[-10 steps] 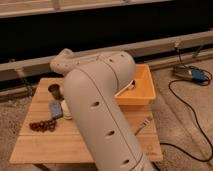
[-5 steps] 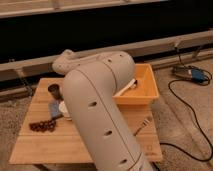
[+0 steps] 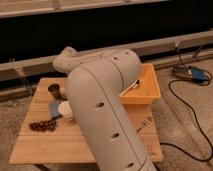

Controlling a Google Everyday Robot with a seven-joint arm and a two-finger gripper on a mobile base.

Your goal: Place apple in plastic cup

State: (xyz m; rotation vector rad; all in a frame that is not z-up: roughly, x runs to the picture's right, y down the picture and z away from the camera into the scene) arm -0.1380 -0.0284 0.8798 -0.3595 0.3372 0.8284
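Note:
My large white arm (image 3: 102, 107) fills the middle of the view and covers much of the wooden table (image 3: 35, 147). My gripper is hidden behind the arm, somewhere over the table's left half. A small dark cup (image 3: 53, 90) stands at the table's back left. The apple does not show. A white round tub (image 3: 65, 110) sits just left of the arm, with a blue item (image 3: 53, 108) beside it. A dark red grape cluster (image 3: 42, 125) lies in front of them.
An orange bin (image 3: 147, 90) stands at the table's back right with a white item (image 3: 134, 85) at its rim. A black cable (image 3: 180, 107) and a blue device (image 3: 194, 75) lie on the floor to the right. A dark wall with a rail runs behind.
The arm has shifted only slightly. The orange bin has moved slightly to the right.

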